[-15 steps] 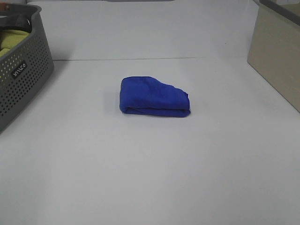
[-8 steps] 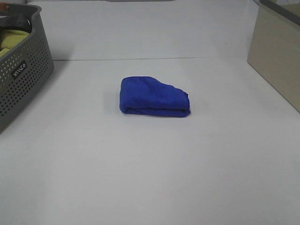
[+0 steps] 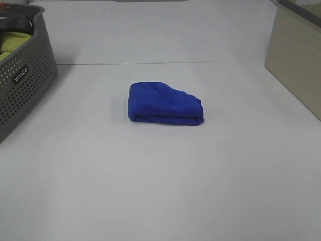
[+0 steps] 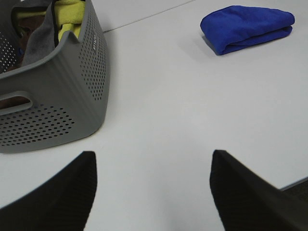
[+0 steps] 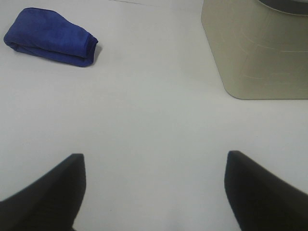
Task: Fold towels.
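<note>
neither arm shows in the exterior high view, and the towel's tag can't be made out anywhere. the blue towel (image 3: 164, 103) sits folded in a bundle at the centre of the white tabletop (image 3: 160, 186), alone and untouched. left pincer (image 4: 153, 187) spread wide over bare tabletop, holding nothing, towel well apart from it. right pincer (image 5: 154, 190) spread too, empty, towel again well apart. grey basket (image 3: 22, 75) at the left edge of the exterior high frame, cut off, a yellow-green cloth (image 3: 14, 41) peeking over its rim among darker contents that are hard to tell apart. beige bin (image 3: 296, 55) at the right edge, only partly in frame. nothing lies between either pincer and the towel.
</note>
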